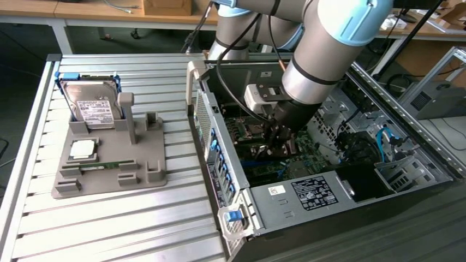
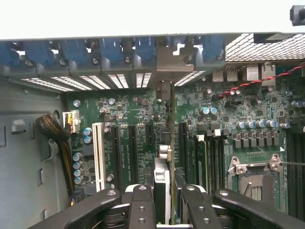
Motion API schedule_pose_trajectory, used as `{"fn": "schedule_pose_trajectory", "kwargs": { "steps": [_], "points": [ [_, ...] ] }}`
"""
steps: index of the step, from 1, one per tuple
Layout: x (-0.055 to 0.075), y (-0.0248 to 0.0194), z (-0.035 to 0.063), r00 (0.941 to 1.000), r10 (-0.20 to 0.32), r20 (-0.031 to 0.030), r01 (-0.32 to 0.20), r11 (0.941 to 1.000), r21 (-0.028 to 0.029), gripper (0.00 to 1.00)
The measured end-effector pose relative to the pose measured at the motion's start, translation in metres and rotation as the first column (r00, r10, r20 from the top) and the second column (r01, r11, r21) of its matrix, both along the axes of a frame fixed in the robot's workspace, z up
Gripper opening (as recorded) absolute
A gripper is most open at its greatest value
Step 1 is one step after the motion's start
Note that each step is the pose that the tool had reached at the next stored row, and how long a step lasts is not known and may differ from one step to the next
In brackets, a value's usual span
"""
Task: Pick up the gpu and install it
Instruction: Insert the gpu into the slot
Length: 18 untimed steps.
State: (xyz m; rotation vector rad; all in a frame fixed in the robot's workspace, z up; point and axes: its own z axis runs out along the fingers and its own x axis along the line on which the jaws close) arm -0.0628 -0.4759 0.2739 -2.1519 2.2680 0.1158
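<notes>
Gripper (image 2: 165, 210) closed narrowly on the gpu (image 2: 162, 183), which it holds edge-on just above the motherboard (image 2: 143, 112), in line with its expansion slots (image 2: 116, 152). Step in hand, as judged: insertion. Seating calls for the card edge aligned over one slot, then pressed straight toward the motherboard.

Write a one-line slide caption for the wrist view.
Gripper holds the graphics card edge-on, lined up with the slots of the motherboard inside the open computer case.
</notes>
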Motion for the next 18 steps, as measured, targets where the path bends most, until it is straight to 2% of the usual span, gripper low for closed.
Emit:
{"fn": "schedule_pose_trajectory", "kwargs": {
  "steps": [6,8,9,10,11,12,18],
  "points": [
    [0.0032,0.005,-0.0002,1.0,-0.004,0.0,0.004,1.0,-0.0009,0.27],
    [0.0032,0.0054,-0.0003,1.0,-0.01,0.0,0.01,1.0,-0.001,0.27],
    [0.0032,0.0055,-0.0005,0.9999,-0.014,0.0002,0.014,0.9999,-0.0049,0.27],
    [0.0031,0.0056,-0.0004,0.9999,-0.017,0.0001,0.017,0.9998,-0.0115,0.27],
    [0.0031,0.0055,-0.0004,0.9998,-0.02,0.0003,0.02,0.9996,-0.0206,0.27],
    [0.0032,0.0055,-0.0005,0.9997,-0.023,0.0004,0.023,0.9994,-0.0262,0.27],
    [0.0028,0.0076,-0.0006,0.9996,-0.028,0.0005,0.028,0.9992,-0.0276,0.27]
  ]
}}
